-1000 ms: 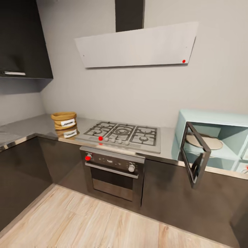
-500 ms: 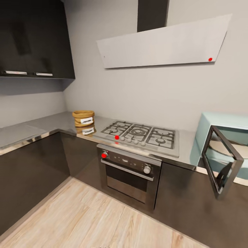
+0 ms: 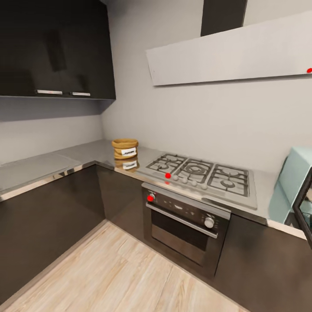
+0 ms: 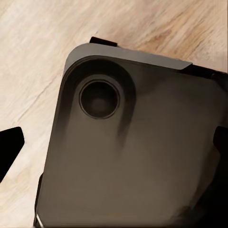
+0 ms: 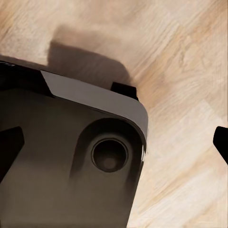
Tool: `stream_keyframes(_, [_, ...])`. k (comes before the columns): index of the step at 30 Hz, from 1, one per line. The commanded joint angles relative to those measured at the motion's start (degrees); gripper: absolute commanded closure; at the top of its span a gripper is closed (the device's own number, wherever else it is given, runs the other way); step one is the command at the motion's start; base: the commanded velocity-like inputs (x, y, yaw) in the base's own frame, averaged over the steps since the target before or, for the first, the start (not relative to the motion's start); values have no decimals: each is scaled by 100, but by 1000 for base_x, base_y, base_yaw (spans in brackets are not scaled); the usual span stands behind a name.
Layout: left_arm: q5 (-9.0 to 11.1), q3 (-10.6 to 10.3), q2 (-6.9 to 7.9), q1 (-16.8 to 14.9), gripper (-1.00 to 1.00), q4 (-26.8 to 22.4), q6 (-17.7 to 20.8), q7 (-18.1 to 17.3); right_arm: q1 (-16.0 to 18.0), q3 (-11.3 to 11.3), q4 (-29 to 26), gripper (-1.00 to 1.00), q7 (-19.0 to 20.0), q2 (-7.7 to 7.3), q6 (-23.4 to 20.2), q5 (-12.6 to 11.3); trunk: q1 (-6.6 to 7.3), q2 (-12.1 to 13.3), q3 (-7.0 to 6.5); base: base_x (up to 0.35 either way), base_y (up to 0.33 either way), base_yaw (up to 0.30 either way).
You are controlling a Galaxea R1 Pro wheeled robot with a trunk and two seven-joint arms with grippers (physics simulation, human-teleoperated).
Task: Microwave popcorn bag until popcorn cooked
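The popcorn bag (image 3: 125, 148), a small tan sack with a rolled rim and a white label, stands upright on the grey countertop (image 3: 86, 152) near the corner, left of the hob. The pale blue microwave (image 3: 293, 183) is cut off by the head view's right edge, its dark-framed door (image 3: 304, 211) swung open. In the left wrist view my left gripper (image 4: 116, 147) is open, its dark fingertips (image 4: 9, 153) far apart over the robot's dark base. My right gripper (image 5: 116, 145) is likewise open above the base and the wooden floor. The popcorn bag is visible in the head view.
A steel gas hob (image 3: 201, 174) lies between bag and microwave, with a built-in oven (image 3: 184, 225) beneath it. A slanted hood (image 3: 234, 54) hangs above, and dark wall cabinets (image 3: 52, 47) are at the left. Dark base cabinets line an L-shaped corner around light wooden floor (image 3: 108, 277).
The head camera has swung left, so the whole kitchen scene slides right in the picture. The microwave is now at the right edge and more of the left counter shows.
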State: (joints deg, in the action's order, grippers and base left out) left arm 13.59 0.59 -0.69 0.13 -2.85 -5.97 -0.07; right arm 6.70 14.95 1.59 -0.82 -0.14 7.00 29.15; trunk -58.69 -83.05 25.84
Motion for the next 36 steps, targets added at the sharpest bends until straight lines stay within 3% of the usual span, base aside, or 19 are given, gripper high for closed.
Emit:
stream_keyframes(1, [30, -1, -1, 0, -100, -6, 6, -3, 7, 50, 17, -100, -7, -3, 29, 43, -3, -3, 5, 288, 217, 13])
stream_keyframes(36, [38, -8, -1, -3, -100, 4, 61, -19, 7, 8, -18, -100, -6, -39, 30, 115, -3, -3, 5, 292, 219, 0])
